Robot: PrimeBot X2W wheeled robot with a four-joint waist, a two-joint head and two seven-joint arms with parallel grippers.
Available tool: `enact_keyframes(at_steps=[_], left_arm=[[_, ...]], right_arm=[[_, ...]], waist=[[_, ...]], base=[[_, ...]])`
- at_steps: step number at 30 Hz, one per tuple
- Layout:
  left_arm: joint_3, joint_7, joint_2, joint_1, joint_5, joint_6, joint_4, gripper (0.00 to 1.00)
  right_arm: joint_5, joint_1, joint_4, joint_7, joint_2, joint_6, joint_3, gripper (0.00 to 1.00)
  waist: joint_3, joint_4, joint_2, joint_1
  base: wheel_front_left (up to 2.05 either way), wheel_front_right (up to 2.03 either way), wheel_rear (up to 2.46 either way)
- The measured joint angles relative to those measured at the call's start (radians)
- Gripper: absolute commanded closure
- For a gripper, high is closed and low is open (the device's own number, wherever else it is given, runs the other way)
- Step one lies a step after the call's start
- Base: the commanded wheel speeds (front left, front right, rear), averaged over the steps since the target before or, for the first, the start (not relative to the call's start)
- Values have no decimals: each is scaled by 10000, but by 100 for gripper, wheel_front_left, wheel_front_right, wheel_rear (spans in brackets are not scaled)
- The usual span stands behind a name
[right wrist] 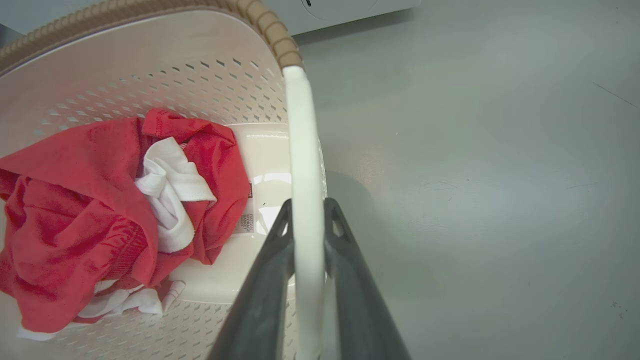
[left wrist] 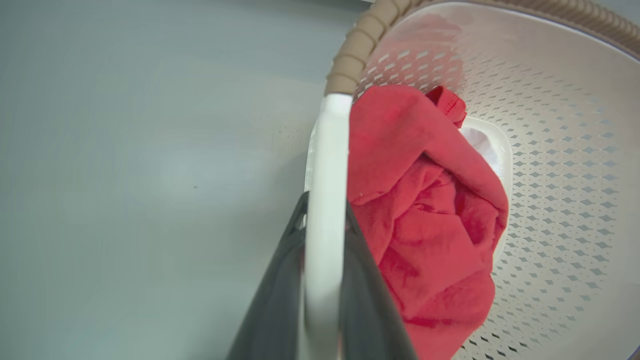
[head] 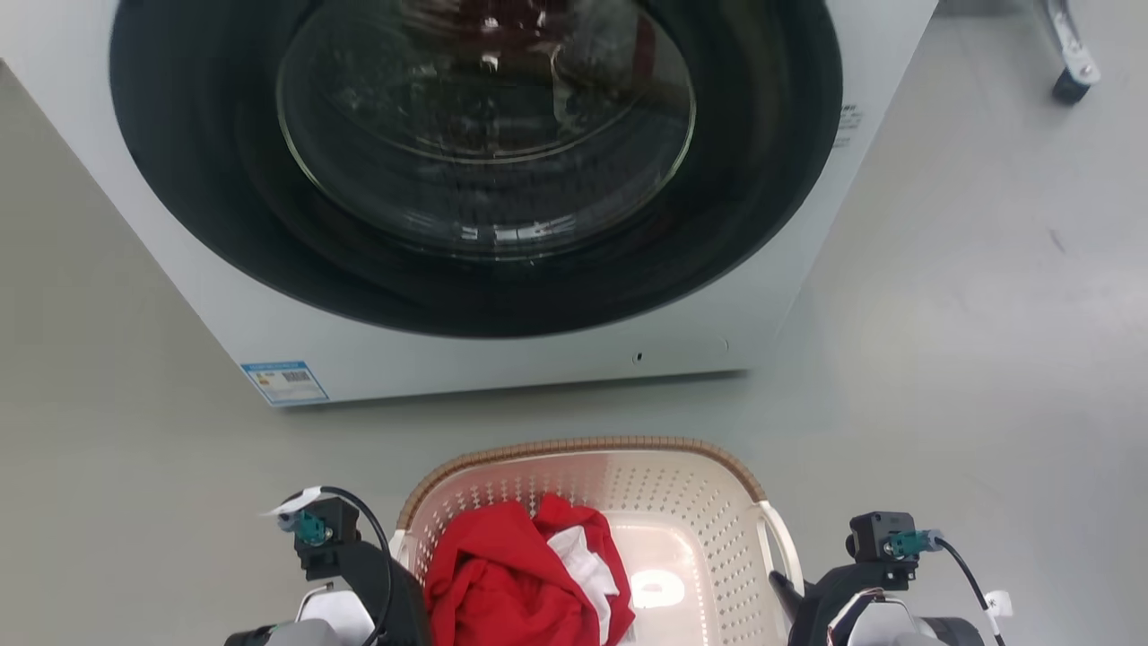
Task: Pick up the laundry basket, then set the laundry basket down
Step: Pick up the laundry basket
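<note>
The laundry basket, cream-white and perforated with a brown braided rim, sits low in the head view in front of the washer. It holds red clothes and a white garment. My left gripper is shut on the basket's left white handle, one dark finger on each side of it. My right gripper is shut the same way on the right handle. In the head view the left gripper and right gripper flank the basket. Whether the basket touches the floor cannot be told.
A white front-loading washing machine with a dark round door, shut, stands just beyond the basket. Grey floor spreads to both sides. A castor wheel shows at the far right.
</note>
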Motion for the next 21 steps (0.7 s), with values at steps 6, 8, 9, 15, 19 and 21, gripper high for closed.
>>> enact_keyframes(at_steps=[6, 8, 9, 15, 19, 21], left_arm=[[-94, 213, 2, 321, -88, 12, 15, 100], [-121, 291, 2, 420, -111, 13, 19, 100], [-130, 299, 2, 488, -119, 15, 21, 100], [-228, 570, 4, 818, -209, 69, 38, 100], [-288, 709, 2, 953, -443, 111, 52, 100], [-284, 744, 6, 969, -464, 115, 54, 100]], right_arm=[[320, 336, -84, 343, -23, 0, 96, 100], [418, 475, -111, 479, -25, 0, 125, 100], [451, 540, -119, 504, -25, 0, 144, 100], [809, 875, -188, 924, -42, 0, 249, 100], [1009, 1101, -268, 1160, -73, 0, 313, 100], [1103, 1125, -297, 1292, -84, 0, 322, 100]], waist=[[-737, 10, 0, 1], [-965, 15, 0, 1], [-1077, 19, 0, 1], [-1676, 38, 0, 1], [-2051, 71, 1, 2], [-2166, 81, 1, 2]], base=[[0, 0, 0], [0, 0, 0], [0, 0, 0], [0, 0, 0], [0, 0, 0], [0, 0, 0]])
